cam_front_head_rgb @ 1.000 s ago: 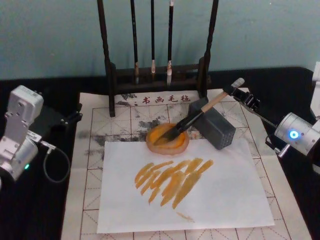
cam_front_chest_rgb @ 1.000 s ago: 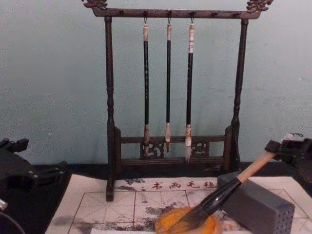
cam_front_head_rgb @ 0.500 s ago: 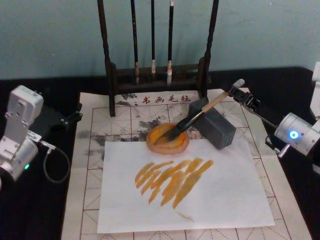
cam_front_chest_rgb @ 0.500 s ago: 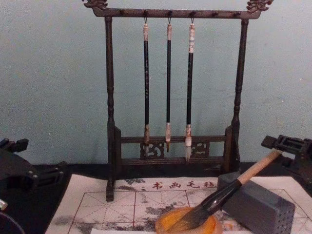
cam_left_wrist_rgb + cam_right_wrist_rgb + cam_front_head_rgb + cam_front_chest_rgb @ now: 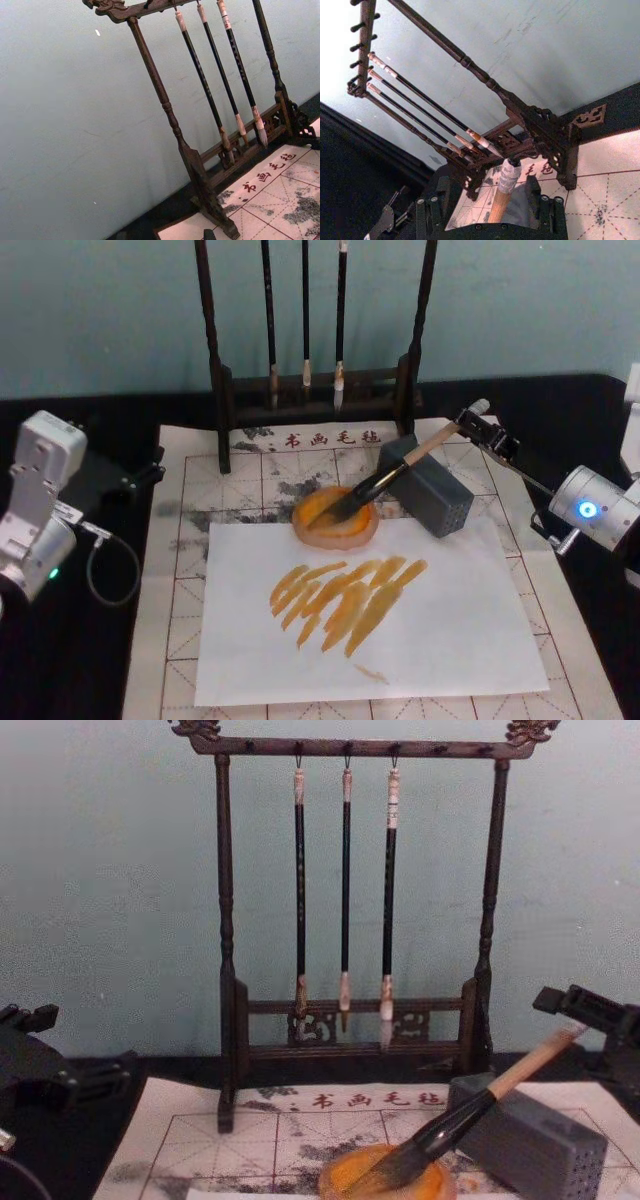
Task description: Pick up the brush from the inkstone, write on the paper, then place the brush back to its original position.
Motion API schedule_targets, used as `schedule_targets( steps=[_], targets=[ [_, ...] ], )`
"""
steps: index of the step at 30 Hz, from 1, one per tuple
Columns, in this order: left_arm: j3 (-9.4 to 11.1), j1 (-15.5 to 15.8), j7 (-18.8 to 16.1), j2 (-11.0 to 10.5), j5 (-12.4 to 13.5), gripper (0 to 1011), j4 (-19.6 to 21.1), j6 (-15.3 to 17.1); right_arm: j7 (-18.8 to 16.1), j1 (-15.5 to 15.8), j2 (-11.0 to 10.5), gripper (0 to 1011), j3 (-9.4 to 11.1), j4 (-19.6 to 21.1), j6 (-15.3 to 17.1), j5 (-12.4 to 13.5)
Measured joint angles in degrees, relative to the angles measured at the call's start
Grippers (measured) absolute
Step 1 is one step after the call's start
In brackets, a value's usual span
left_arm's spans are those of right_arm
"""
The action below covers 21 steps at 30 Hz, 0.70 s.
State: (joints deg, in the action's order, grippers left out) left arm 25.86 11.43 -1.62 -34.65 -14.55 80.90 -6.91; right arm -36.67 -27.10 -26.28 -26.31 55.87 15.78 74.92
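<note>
Brush [image 5: 392, 472] bristles are laid in the orange inkstone [image 5: 336, 517] at the centre of the head view, while the pale handle is propped on the grey block [image 5: 426, 485] and slopes toward the upper right of the frame. The right tool [image 5: 484, 429] is seen at the cord-wrapped end of the handle, right of centre; in the right wrist view that end is framed between the dark fingers [image 5: 546, 210] with space on both sides, so the tool is spread wide and nothing is gripped. The white paper [image 5: 450, 630], marked with orange strokes, is spread across the lower middle of the frame over the gridded mat [image 5: 175, 570]. Three thin brushes [image 5: 345, 890] are hung on the dark rack [image 5: 226, 930] at top centre. The left tool [image 5: 145, 472] is parked at the left edge; its opening cannot be told.
</note>
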Motion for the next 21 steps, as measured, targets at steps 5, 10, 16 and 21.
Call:
schedule_targets(
  steps=[5,10,16,21],
  targets=[
    [0.0,0.0,0.0,0.0,0.0,1001,0.0,0.0,0.0,0.0,0.0,1003,0.0,0.0,0.0,0.0],
    [0.0,0.0,0.0,0.0,0.0,1001,0.0,0.0,0.0,0.0,0.0,1002,0.0,0.0,0.0,0.0],
    [0.0,0.0,0.0,0.0,0.0,1001,0.0,0.0,0.1,0.2,-0.3,1002,0.3,0.5,-0.5,0.2],
    [0.0,0.0,0.0,0.0,0.0,1001,0.0,0.0,0.1,0.8,-1.3,1003,0.7,1.5,-1.9,0.1]
  ],
)
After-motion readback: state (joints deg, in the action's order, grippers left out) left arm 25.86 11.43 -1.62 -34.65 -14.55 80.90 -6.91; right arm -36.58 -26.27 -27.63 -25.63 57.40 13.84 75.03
